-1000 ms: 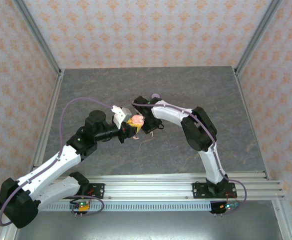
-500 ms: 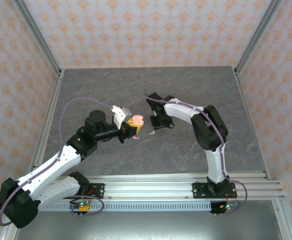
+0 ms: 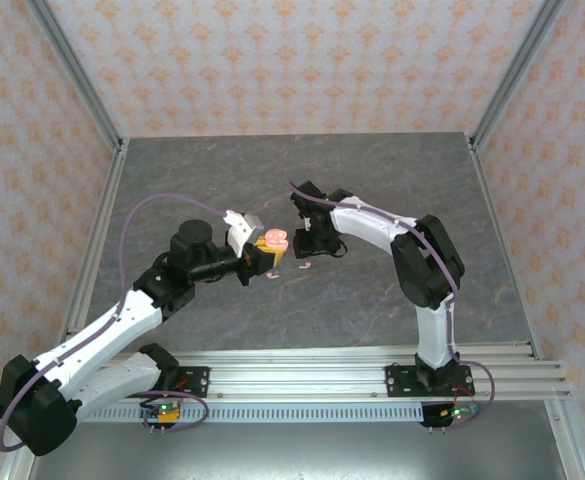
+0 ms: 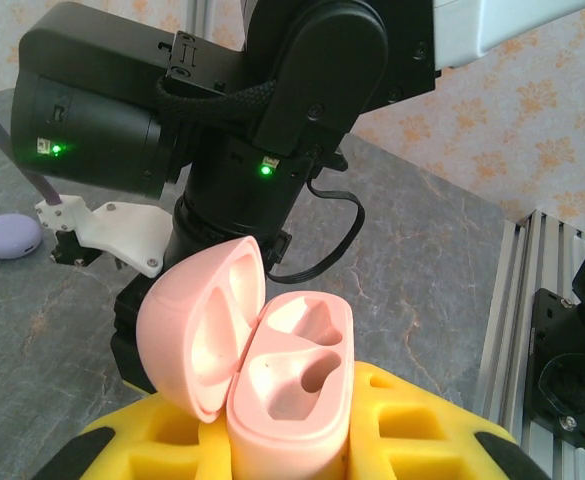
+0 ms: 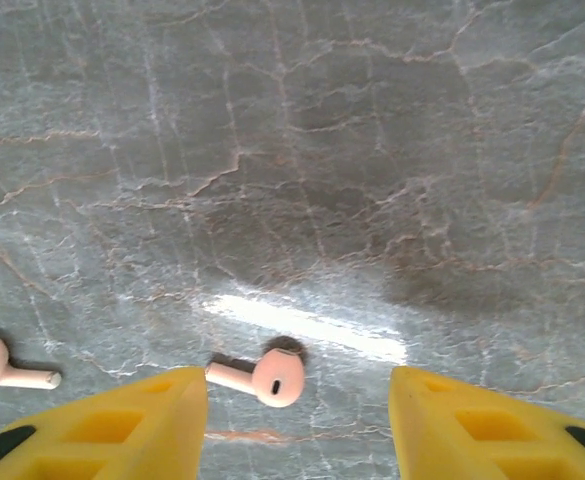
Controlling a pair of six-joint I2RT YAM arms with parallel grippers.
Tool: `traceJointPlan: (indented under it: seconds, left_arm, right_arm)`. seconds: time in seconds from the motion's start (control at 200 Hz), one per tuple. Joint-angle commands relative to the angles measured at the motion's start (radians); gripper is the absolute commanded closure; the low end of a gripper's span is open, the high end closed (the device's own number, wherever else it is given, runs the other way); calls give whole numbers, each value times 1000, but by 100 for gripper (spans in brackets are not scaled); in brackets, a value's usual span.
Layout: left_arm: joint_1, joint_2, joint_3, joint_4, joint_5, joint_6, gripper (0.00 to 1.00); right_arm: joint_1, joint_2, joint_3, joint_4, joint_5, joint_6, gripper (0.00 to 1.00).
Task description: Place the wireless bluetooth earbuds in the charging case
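While the left arm reaches forward well above the table with its forearm near level, the left gripper (image 3: pixel 265 254) clamps the pink case (image 3: pixel 274 240) from below, lid flipped open.

Right arm: elbow high and out to its right, forearm arcing back toward centre, wrist pitched down so the right gripper (image 5: pixel 294 395) points at the table (image 5: pixel 372 150). Its jaws stand apart, holding nothing.

Right wrist view:
- One pink earbud (image 5: pixel 270 377) lies flat on the table in the gap between the fingers, nearer the finger on the view's left side, stem pointing toward it.
- Second earbud (image 5: pixel 2 365) lies outside that same finger, well apart from the first.

Left wrist view:
- Case sits upright between the yellow fingers (image 4: pixel 422 440), lid hinged to one side, both wells look empty.
- Right arm's wrist housing looms just beyond the case.
- A shut lilac case (image 4: pixel 10 236) sits on the table, well off to the side past the fingers.

Top view: the gripper tips sit close together, and both earbuds show as pink specks on the table near them. Stem direction is too small to read there; the right wrist view gives it.
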Motion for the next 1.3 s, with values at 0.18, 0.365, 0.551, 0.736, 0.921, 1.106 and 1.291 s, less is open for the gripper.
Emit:
traceJointPlan:
  seconds: [0.18, 0.365, 0.551, 0.736, 0.921, 1.106, 1.291]
  left_arm:
    - [-5, -2, 23, 7, 3, -1, 89]
    - [-4, -1, 19, 11, 3, 1, 89]
    - [-4, 1, 17, 14, 3, 1, 89]
    - [-5, 3, 19, 14, 4, 3, 89]
    - [-4, 6, 19, 13, 3, 2, 89]
    - [-4, 4, 19, 8, 1, 2, 89]
    - [-5, 4, 22, 3, 1, 4, 89]
  right_arm:
    - [33, 12, 12, -15, 56, 174, 51]
    - [40, 49, 38, -33, 68, 194, 53]
    - [49, 78, 51, -42, 73, 204, 58]
    - [49, 90, 47, -46, 83, 215, 62]
    - [51, 98, 42, -52, 96, 214, 73]
    - [51, 90, 33, -75, 132, 196, 80]
    - [27, 72, 19, -91, 161, 120, 80]
